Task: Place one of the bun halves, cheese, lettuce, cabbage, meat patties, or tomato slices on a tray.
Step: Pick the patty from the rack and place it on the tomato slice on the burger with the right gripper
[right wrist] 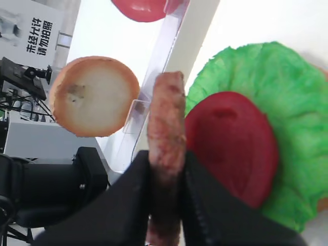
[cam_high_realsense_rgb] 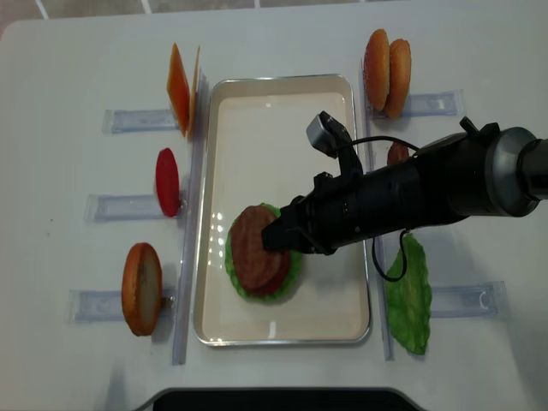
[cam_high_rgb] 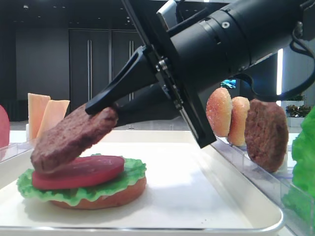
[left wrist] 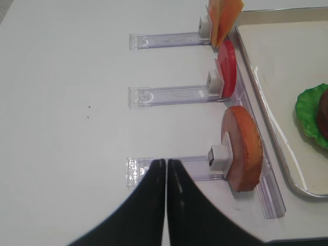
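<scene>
Right pincer (right wrist: pixel 166 169) clamping meat patty (cam_high_rgb: pixel 74 135), tilted over tomato slice (cam_high_rgb: pixel 78 172)

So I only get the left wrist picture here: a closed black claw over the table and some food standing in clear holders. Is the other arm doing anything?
Observer: Yes. The right gripper is shut on a meat patty, tilted over the tray.
Operator: Over bare tray?
Observer: No, over a stack: bun base, lettuce, tomato slice.
Operator: Is it resting there?
Observer: Its low edge touches the tomato; the gripped edge is raised.
</scene>
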Controlling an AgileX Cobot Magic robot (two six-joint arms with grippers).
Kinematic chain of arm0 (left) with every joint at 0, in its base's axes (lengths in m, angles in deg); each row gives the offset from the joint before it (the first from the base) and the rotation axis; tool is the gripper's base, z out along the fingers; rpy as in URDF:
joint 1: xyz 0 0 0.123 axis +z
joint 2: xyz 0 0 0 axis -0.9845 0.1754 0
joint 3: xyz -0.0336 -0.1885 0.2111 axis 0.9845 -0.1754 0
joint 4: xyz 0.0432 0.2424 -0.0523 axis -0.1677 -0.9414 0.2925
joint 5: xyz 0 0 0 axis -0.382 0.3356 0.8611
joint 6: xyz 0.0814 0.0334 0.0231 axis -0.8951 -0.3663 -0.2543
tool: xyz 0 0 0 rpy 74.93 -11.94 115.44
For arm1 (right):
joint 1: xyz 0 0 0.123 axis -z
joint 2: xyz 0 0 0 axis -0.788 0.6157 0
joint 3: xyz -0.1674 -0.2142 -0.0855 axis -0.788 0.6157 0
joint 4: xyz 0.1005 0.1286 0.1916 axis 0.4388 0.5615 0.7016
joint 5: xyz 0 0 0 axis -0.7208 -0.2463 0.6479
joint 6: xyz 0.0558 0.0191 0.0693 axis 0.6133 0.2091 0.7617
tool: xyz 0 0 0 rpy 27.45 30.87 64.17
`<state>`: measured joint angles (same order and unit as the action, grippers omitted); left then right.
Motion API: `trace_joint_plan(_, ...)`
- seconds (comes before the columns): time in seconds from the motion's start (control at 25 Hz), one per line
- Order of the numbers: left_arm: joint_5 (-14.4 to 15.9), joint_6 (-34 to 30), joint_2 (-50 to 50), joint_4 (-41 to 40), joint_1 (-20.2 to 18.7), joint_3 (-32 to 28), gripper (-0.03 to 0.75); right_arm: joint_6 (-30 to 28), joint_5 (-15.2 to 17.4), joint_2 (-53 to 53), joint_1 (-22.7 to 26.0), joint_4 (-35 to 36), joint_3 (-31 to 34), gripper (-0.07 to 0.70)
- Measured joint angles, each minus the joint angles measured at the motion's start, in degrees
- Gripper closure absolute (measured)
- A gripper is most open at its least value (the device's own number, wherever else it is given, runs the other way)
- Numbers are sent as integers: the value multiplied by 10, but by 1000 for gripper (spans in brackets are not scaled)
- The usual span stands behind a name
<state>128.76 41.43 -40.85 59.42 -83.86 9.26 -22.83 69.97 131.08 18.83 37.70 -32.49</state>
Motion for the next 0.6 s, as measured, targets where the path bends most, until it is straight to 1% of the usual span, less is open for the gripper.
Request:
trace_joint_plan(0.44,0,0,0,0,0,0,716,0,-5,0,0,0,0,510)
trace_joint_plan(0.52,0,0,0,0,0,0,716,0,-5,0,0,0,0,474)
trace_joint_plan(0.6,0,0,0,0,0,0,716,1,-5,0,0,0,0,391)
